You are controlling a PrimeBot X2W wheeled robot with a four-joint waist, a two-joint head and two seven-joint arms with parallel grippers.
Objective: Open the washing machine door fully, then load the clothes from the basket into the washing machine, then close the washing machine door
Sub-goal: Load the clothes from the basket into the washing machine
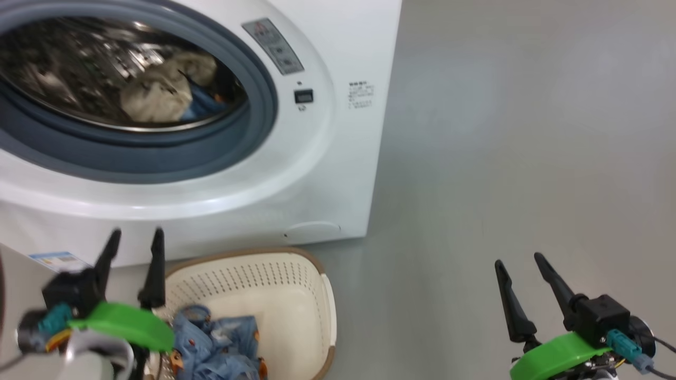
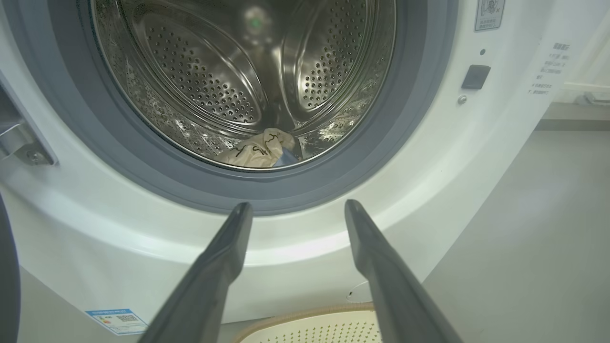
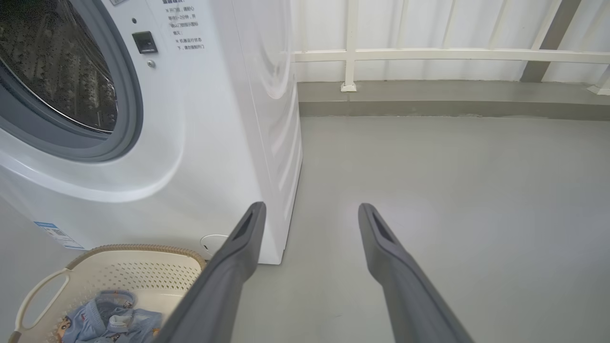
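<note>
Blue clothes [image 1: 216, 343] in near-left basket [image 1: 264, 285]: soft, light; pinch a raised fold. Spread wide, empty: left gripper [image 1: 135, 235], right gripper [image 1: 520, 261].

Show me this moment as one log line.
washing machine: open, cream cloth inside | basket: blue clothes inside | left pincer: open, empty | right pincer: open, empty

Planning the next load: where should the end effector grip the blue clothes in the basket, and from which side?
Probably pinch a raised fold of the crumpled blue clothes, coming down from above: they lie low on the basket floor, and its walls block any sideways approach. The open left end effector is nearest.
</note>
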